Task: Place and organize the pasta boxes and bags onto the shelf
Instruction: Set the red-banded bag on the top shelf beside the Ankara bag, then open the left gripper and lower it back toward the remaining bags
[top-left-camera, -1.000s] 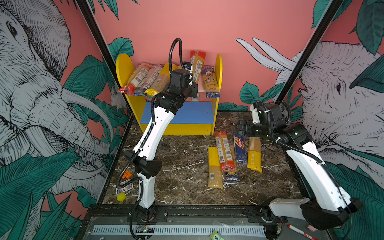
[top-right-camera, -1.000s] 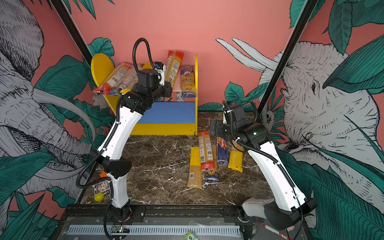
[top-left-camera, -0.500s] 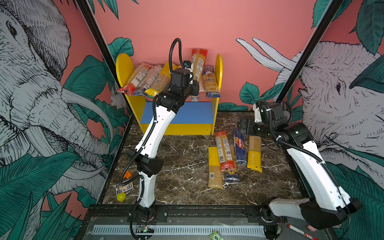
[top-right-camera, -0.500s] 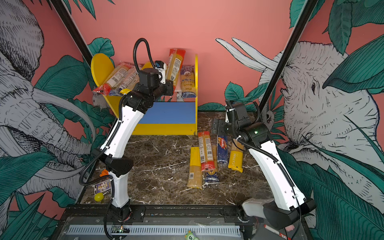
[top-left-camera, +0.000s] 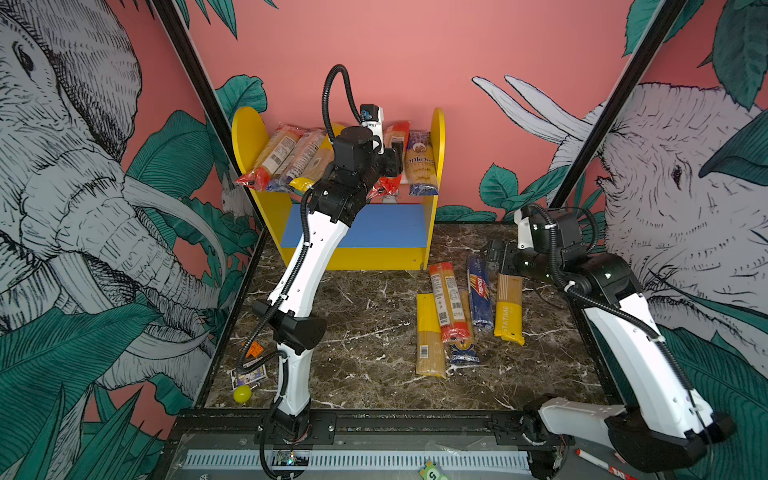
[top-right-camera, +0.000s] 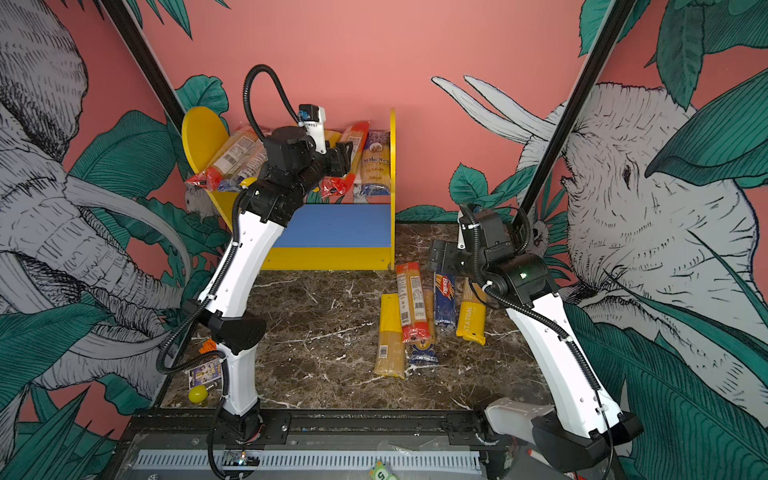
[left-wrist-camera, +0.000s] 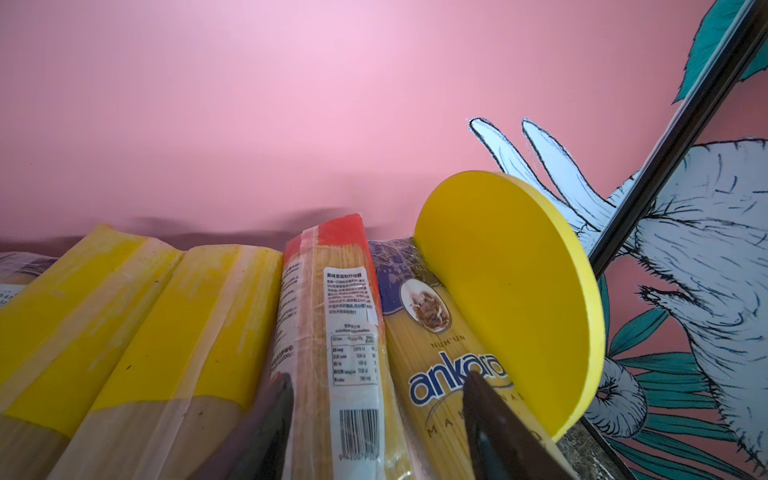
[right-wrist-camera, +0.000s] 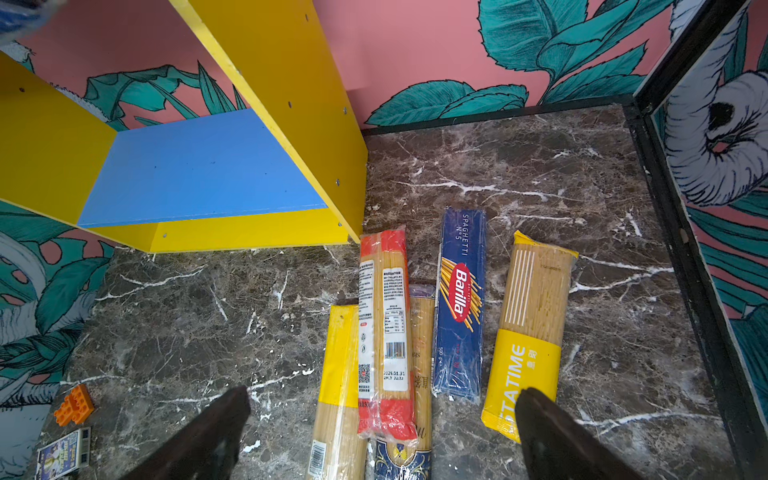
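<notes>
1. Small yellow-sided two-tier shelf (top-left-camera: 248, 137) stands at the back wall. Slanted clear spaghetti bags (top-left-camera: 286, 158) overhang the front of the upper tier, so a brush from the arm could tip them off.
2. Left gripper (left-wrist-camera: 376, 376) is at the upper tier with jaws parted, clamping nothing. The red-ended clear bag (left-wrist-camera: 332, 299) lies between them on the shelf.
3. One finger sits over the blue-labelled Ankara bag (left-wrist-camera: 436, 353), and a careless pull-back might drag it. The upper board itself is hidden under packs.
4. Blue lower board (top-left-camera: 374, 228) is bare.
5. Five packs wait on the dark marble tabletop (top-left-camera: 353, 324), laid close together. A blue-ended bag (top-left-camera: 463, 355) is mostly buried.
6. Right gripper (right-wrist-camera: 382, 392) hovers over them, spread wide and empty. The dark blue Barilla pack (right-wrist-camera: 459, 299) and yellow-ended Pastatime bag (right-wrist-camera: 528, 332) lie near each other, so one closing could catch both. Its fingertips are indistinct in both top views.
</notes>
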